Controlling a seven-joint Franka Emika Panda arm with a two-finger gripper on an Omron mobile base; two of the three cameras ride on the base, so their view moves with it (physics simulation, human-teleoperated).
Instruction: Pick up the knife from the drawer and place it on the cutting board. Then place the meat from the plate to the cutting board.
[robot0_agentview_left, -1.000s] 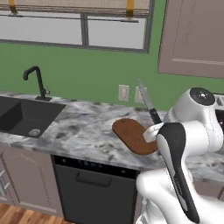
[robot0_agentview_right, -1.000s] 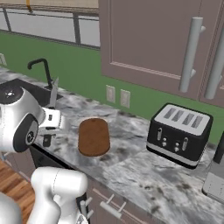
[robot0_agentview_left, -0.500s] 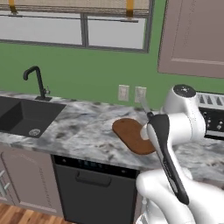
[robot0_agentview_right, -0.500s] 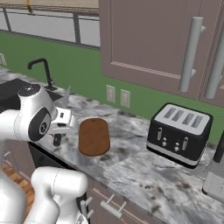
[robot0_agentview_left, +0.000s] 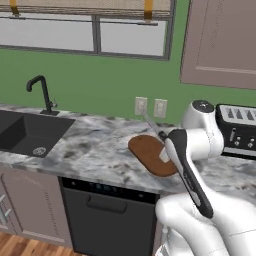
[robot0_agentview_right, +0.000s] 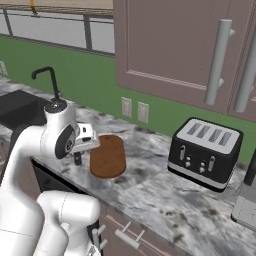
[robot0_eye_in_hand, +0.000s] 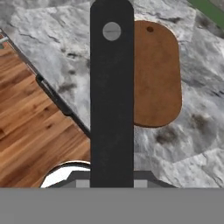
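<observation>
One knife (robot0_eye_in_hand: 111, 94) above counter edge

A black faucet (robot0_agentview_left: 41, 91) stands at the sink (robot0_agentview_left: 25, 134) — at nine o'clock on the marble counter (robot0_agentview_left: 95, 150) — with a black toaster (robot0_agentview_right: 204, 153) at three o'clock.

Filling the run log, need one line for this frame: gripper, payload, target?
gripper: shut on black-handled knife | knife: held above counter edge | oval reddish-brown wooden cutting board: bare
</observation>
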